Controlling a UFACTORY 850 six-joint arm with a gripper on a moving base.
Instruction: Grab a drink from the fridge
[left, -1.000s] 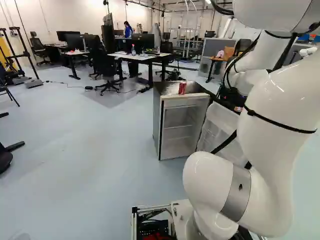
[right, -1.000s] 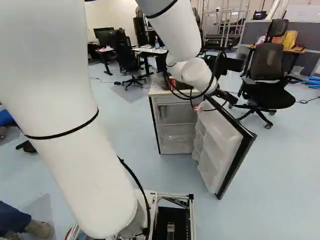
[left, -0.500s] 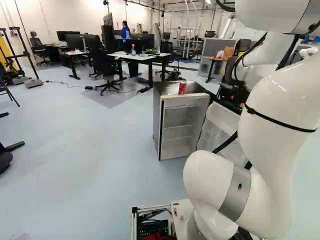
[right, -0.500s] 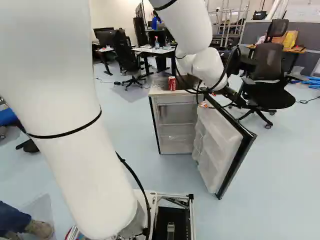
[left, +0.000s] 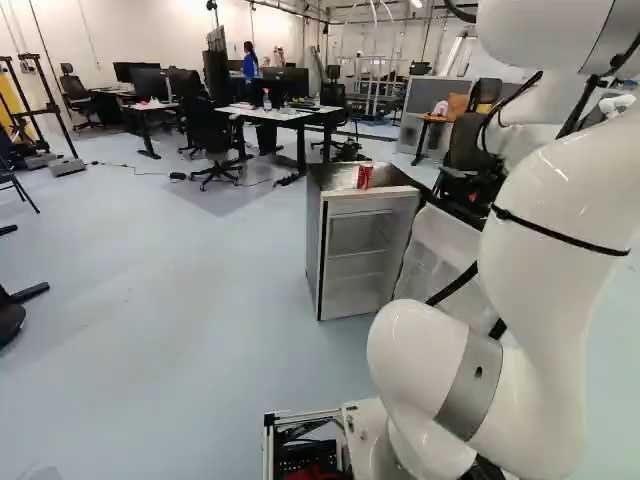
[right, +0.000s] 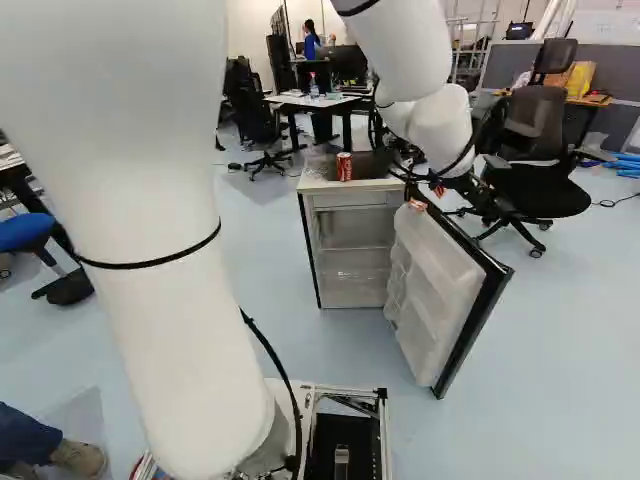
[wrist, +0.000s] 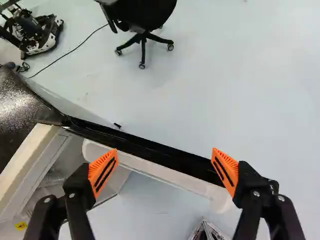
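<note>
Now arm (right: 435, 130) sits farther right, claw (wrist: 164, 167) spread wide, empty, above swung-out fridge door (right: 435, 290); drink can (right: 344, 166) remains to be grasped.

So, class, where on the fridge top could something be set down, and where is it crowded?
The fridge top looks bare on both sides of the red can, out to its side edges in the left base view. It is crowded beyond the hinge side: the gripper is at the open door.

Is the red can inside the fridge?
No, the red can stands on top of the fridge, beside its open door.
</note>
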